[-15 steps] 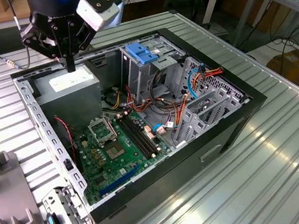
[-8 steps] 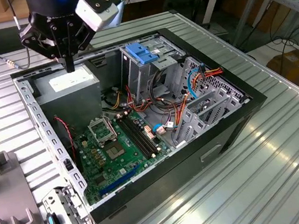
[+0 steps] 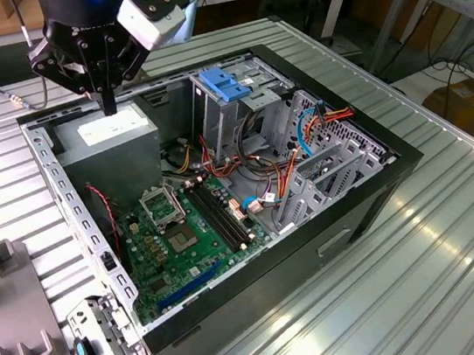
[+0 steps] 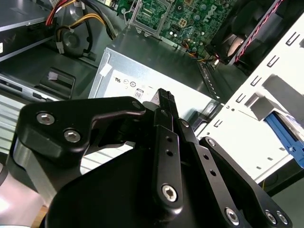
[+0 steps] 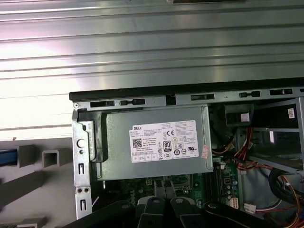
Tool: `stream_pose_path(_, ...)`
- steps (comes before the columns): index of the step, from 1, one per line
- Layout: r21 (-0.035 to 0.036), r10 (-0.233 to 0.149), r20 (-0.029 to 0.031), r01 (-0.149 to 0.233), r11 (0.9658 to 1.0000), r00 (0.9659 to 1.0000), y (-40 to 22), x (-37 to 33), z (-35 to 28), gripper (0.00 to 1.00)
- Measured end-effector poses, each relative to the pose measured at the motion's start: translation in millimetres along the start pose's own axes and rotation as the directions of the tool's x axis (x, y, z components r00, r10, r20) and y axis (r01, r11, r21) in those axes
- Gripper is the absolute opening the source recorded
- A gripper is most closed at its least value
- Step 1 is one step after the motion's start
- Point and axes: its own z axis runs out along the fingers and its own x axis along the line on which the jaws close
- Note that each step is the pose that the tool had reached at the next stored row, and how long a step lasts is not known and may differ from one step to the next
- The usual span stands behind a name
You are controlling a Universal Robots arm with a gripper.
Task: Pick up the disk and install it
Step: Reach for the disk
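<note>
My gripper (image 3: 109, 105) hangs above the open computer case (image 3: 373, 202), over the grey power-supply box (image 3: 111, 131) in its back corner. The fingers meet in one narrow tip, shut with nothing between them, as both wrist views show (image 4: 165, 97) (image 5: 164, 187). The tip is a little above the box's white sticker (image 5: 164, 141) and does not touch it. I cannot make out the disk itself. A blue edge (image 5: 6, 157) (image 4: 284, 137) shows beside the grey fixture outside the case, and I cannot tell whether it belongs to the disk.
Inside the case lie the motherboard (image 3: 187, 229), loose coloured cables (image 3: 285, 171) and a metal drive cage with a blue plastic top (image 3: 226, 84). A grey fixture (image 3: 10, 289) and a metal bracket (image 3: 101, 342) lie on the ribbed metal table (image 3: 427, 274) at the exterior view's left.
</note>
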Motion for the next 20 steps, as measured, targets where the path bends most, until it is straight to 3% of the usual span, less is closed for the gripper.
stream_pose_path(20,0.0001,0.0,-0.0001,0.0,1.0,1.0,-0.3,3.8,-0.1,0.11)
